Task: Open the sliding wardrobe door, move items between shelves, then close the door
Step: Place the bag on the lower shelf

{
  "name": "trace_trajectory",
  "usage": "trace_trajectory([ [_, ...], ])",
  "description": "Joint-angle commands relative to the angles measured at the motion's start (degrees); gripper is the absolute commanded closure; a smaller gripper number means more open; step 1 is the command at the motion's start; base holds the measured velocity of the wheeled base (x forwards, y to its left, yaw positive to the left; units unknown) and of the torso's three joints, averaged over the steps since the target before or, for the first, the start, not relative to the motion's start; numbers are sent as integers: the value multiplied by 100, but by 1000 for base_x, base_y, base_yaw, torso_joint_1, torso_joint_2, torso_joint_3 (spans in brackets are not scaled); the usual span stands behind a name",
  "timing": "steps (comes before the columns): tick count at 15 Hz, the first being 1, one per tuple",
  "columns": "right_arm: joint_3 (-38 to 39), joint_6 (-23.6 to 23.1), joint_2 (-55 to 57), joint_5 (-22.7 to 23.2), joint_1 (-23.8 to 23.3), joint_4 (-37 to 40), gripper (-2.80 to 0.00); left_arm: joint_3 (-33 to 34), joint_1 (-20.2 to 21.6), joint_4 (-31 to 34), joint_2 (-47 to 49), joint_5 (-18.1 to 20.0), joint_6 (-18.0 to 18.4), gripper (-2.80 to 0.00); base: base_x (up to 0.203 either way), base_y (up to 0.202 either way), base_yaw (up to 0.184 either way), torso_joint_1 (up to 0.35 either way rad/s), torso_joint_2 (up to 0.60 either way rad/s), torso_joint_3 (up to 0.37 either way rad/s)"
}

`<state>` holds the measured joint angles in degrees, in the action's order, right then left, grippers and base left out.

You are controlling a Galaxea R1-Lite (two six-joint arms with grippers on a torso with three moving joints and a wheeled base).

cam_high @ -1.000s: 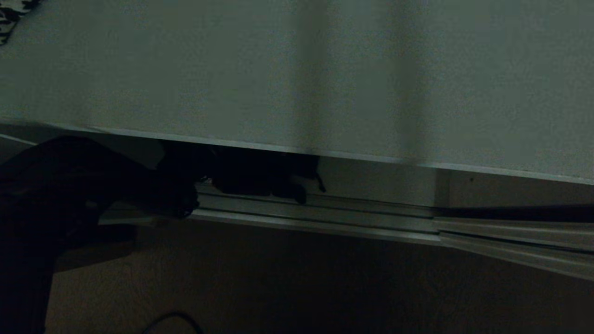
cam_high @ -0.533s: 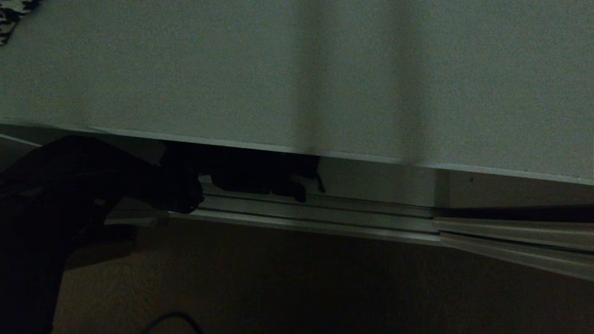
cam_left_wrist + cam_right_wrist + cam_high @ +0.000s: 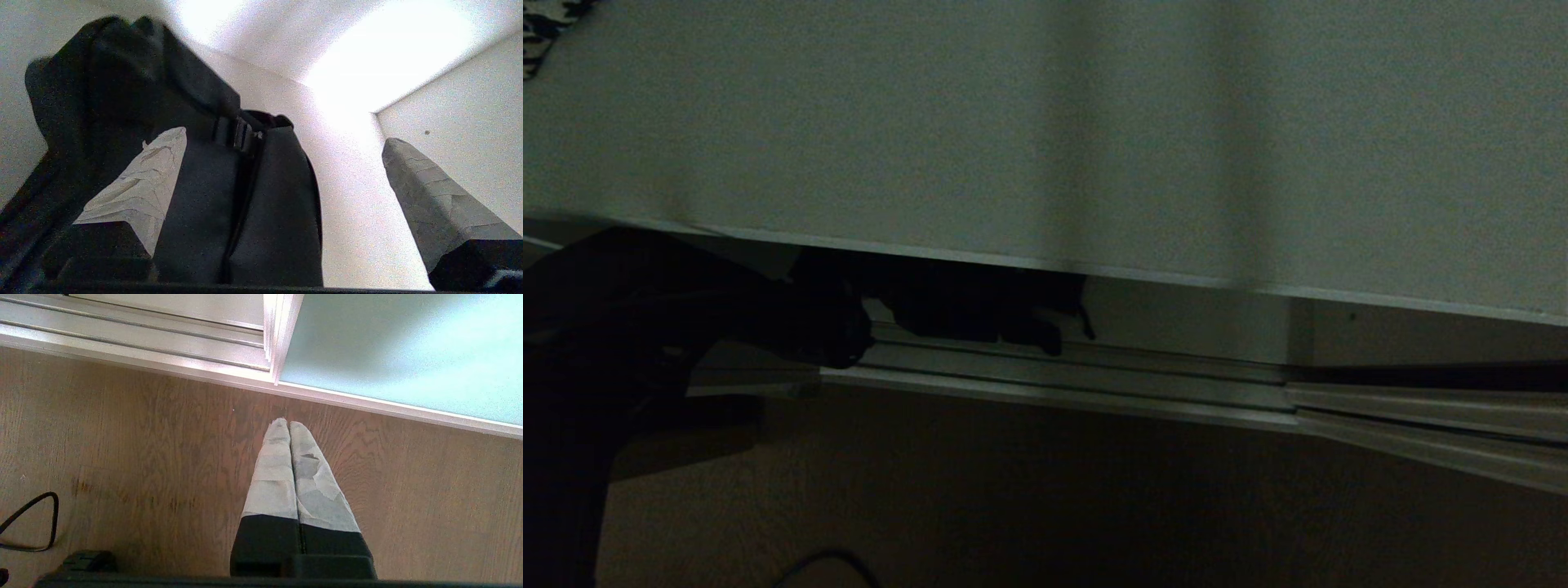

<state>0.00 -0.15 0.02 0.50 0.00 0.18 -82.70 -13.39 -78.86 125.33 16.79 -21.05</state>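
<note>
A black fabric bag with a strap loop and a metal buckle lies in the wardrobe's lowest compartment, under a pale shelf. In the head view the bag shows as a dark shape beneath the shelf's front edge. My left gripper is open. The bag's body sits between its taped fingers, close to one and well apart from the other. My right gripper is shut on nothing and hangs over the wooden floor. It is near the corner of the pale teal sliding wardrobe door.
Silver floor rails run along the wardrobe's front, and my left arm reaches over them. The compartment's white side wall stands beyond the far finger. A black cable loops on the wooden floor.
My left arm has lifted a little in front of the bag. The bag, the shelf and the right arm have stayed where they were.
</note>
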Motion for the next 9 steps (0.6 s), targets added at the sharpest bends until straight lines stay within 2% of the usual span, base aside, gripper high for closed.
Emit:
trace_trajectory([
  [1,0,-3,-2,3,0,-1,0,-9,-15,-42,-37,16,25,-280,0,0,0,0,0,0],
  [7,0,-3,-2,3,0,-1,0,201,-23,-50,-49,0,48,-280,0,0,0,0,0,0],
  [9,8,-3,-2,3,0,-1,0,237,-23,-50,-61,0,48,-280,-159,0,-2,0,4,1],
])
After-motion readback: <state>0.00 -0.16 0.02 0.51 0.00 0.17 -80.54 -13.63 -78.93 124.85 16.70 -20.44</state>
